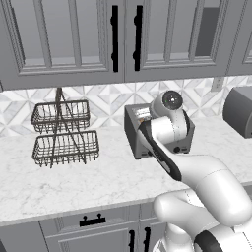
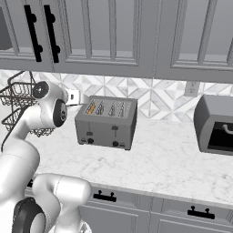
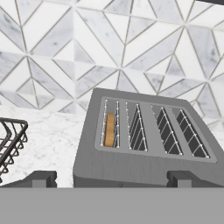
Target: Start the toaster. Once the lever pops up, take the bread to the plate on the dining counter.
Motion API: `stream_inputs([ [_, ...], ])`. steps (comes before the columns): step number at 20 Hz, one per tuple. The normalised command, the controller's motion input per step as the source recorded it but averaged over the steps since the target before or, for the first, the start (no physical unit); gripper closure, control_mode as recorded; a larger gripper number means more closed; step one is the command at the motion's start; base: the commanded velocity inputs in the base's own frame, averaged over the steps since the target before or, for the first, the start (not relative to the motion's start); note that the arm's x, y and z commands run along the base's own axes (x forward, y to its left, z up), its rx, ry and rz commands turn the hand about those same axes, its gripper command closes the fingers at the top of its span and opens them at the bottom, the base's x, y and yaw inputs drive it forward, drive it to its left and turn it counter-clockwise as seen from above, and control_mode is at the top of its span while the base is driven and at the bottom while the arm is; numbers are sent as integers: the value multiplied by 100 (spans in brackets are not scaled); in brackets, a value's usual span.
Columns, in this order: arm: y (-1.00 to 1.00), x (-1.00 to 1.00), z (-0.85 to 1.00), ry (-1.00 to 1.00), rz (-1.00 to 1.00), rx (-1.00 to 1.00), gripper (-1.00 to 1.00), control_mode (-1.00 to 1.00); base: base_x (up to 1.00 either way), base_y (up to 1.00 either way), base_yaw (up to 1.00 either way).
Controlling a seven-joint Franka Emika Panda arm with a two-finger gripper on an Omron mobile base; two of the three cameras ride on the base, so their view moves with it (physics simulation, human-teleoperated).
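End effector [image 3: 111, 178] spread wide, poised above toaster [image 3: 148, 144], not touching.

On my left a two-tier wire basket [image 1: 64, 133] stands on the white marble worktop [image 1: 74, 182]. A rounded dark grey appliance [image 2: 215, 125] sits far right. Grey cabinets [image 2: 109, 34] hang above patterned wall tiles [image 3: 109, 48].

The toaster [image 2: 106, 123] stands on the surface [image 2: 168, 159], backed against the tiled wall [image 2: 154, 98]. The bread [image 3: 110, 130] sits in its leftmost slot. A wire basket rack [image 1: 64, 133] stands left of the toaster, another appliance [image 2: 214, 125] right of it.
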Motion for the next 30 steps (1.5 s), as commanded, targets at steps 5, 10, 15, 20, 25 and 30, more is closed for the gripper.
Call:
stream_inputs([
  [5, 0, 0, 0, 0, 0, 0, -100, -100, 0, 0, 0],
  [10, 0, 0, 0, 0, 0, 0, -100, -100, 0, 0, 0],
  [15, 0, 0, 0, 0, 0, 0, -100, -100, 0, 0, 0],
  [20, 0, 0, 0, 0, 0, 0, -100, -100, 0, 0, 0],
  [25, 0, 0, 0, 0, 0, 0, -100, -100, 0, 0, 0],
  [30, 0, 0, 0, 0, 0, 0, -100, -100, 0, 0, 0],
])
